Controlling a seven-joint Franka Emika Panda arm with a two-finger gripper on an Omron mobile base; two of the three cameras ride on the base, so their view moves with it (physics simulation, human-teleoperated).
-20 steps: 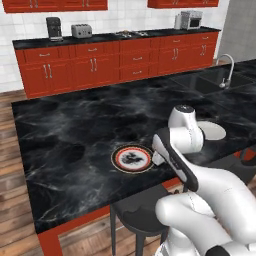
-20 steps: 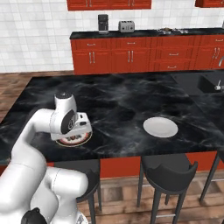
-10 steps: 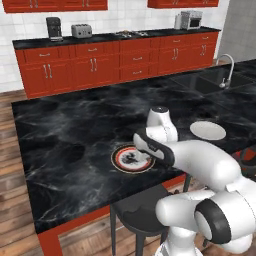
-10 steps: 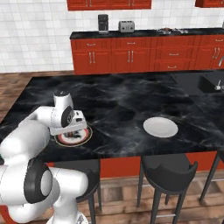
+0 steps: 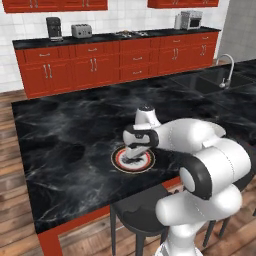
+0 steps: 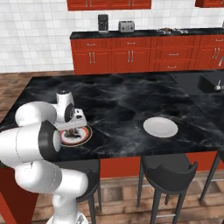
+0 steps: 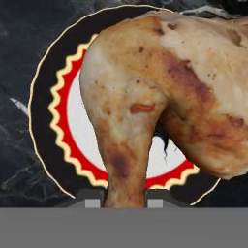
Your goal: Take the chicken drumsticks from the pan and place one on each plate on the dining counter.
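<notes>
Two plates sit on the dining counter [image 6: 131,100], well apart. Farthest left in the right base view lies the dark-rimmed plate [image 6: 75,135] with its red-gold band, near the counter's front edge; the plain white plate [image 6: 160,127] lies to its right, bare. The gripper [image 6: 75,128] hangs directly over the dark-rimmed plate, pointing down at it.

From the hand view, one chicken drumstick [image 7: 164,97] is clamped between the two finger tips [image 7: 92,199] at its narrow bone end. Its long axis runs from that thin end at the bottom of the view up to the broad, lumpy meat end at upper right, so the piece points away from the fingers toward the plate [image 7: 53,126] beneath. Whether the meat already touches the plate cannot be judged; the drumstick hides the centre.

In the left base view the gripper [image 5: 134,152] stands over the same plate [image 5: 120,162], with a dark stool [image 5: 140,212] below the counter edge.
</notes>
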